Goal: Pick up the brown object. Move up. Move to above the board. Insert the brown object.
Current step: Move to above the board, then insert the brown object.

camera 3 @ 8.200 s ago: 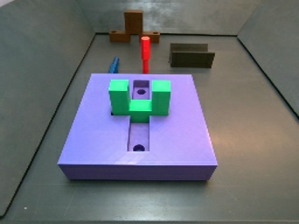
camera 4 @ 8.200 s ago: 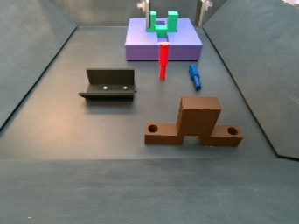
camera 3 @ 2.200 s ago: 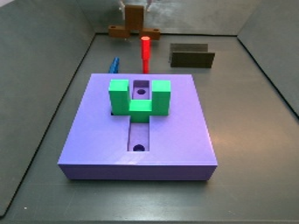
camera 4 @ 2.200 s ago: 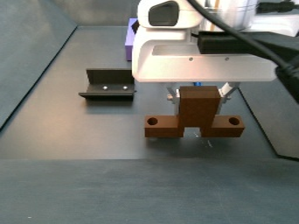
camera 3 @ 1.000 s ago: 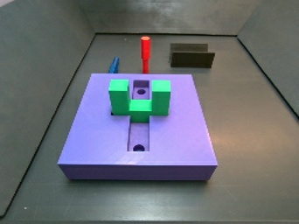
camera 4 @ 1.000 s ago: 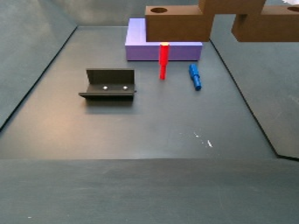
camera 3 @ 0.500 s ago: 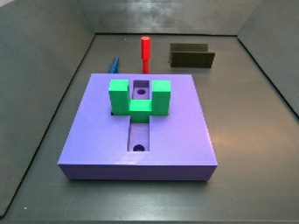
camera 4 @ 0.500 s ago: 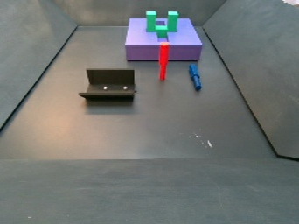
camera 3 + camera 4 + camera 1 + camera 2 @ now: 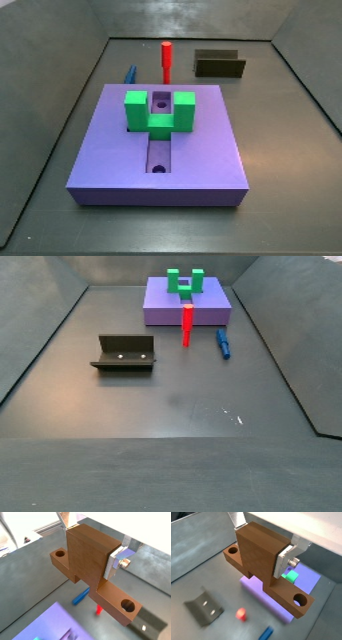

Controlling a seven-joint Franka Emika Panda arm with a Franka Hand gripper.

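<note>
Brown object [image 9: 90,557] in raised pincer [image 9: 90,542]

One tool [image 9: 90,549], brown object [image 9: 90,559], board [image 9: 94,150], red peg [image 9: 167,60], fixture [image 9: 124,353]

red peg [image 9: 187,324] — upright | blue piece [image 9: 223,344] — lying beside it | dark fixture [image 9: 124,353] — well apart

The tool [image 9: 90,549] shows only in both wrist views [image 9: 261,547]; neither side view shows it or the arm. Its two flat silver fingers [image 9: 115,561] stand on opposite faces of the brown object [image 9: 87,554], pressed flat against its upright bar, holding it clear of the worktop. The far finger [image 9: 236,519] is mostly hidden behind that bar. The crosspiece hangs below the fingertips.
</note>
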